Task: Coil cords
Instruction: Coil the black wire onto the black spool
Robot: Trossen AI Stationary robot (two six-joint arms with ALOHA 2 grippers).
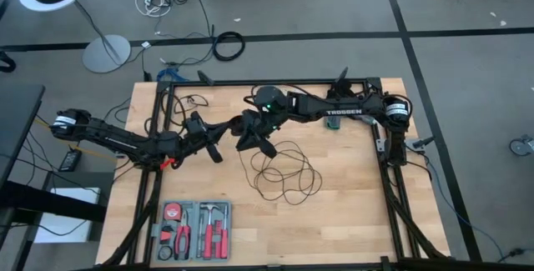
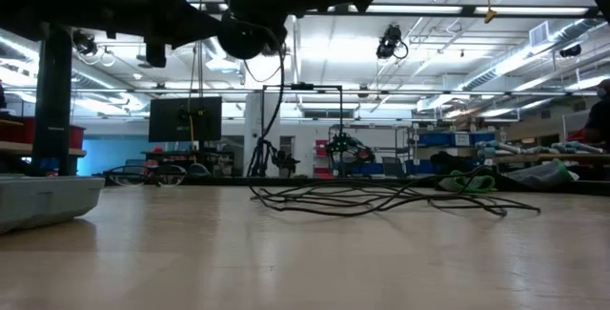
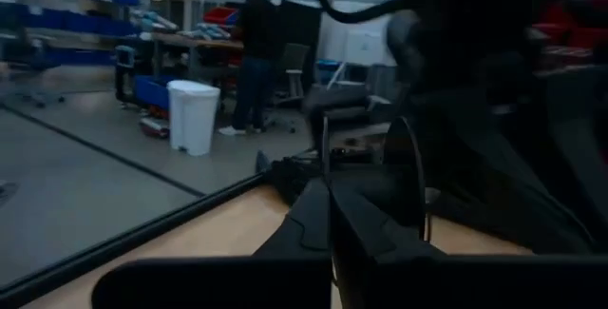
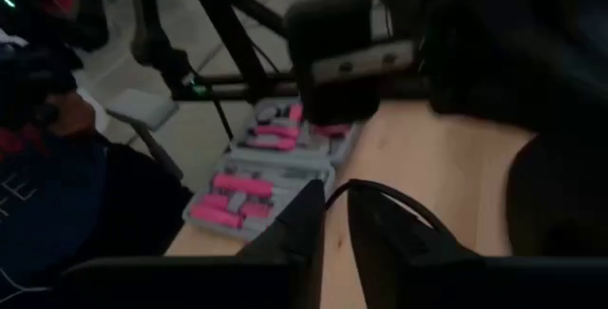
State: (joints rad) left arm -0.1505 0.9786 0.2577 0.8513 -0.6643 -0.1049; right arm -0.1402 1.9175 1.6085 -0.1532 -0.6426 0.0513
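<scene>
The thin black cord point(image 1: 284, 171) lies in loose loops on the wooden table point(image 1: 350, 213), right of the middle. In the low view one strand point(image 2: 274, 119) rises from the pile point(image 2: 362, 198) toward the grippers overhead. My left gripper point(image 1: 215, 148) hovers left of the loops, shut on a strand of cord point(image 3: 325, 157). My right gripper point(image 1: 260, 144) hangs above the loops' far left part, its fingers a little apart point(image 4: 337, 228). A bend of cord point(image 4: 389, 195) arches out from the gap and over one finger. My left gripper pinches a single strand of the cord point(image 3: 326, 171) between its two shut fingers, coming in about level from the table's left side. The strand runs straight up out of the fingertips, clear of the table. My right gripper: I cannot tell whether its parted fingers touch the cord bend point(image 4: 353, 187).
A grey tool tray point(image 1: 193, 229) with pink-handled tools point(image 4: 242, 185) sits at the near left of the table. A black frame point(image 1: 167, 96) runs round the table. On the floor beyond the far edge lie a thick black cable ring point(image 1: 228, 46) and a lamp base point(image 1: 106, 52).
</scene>
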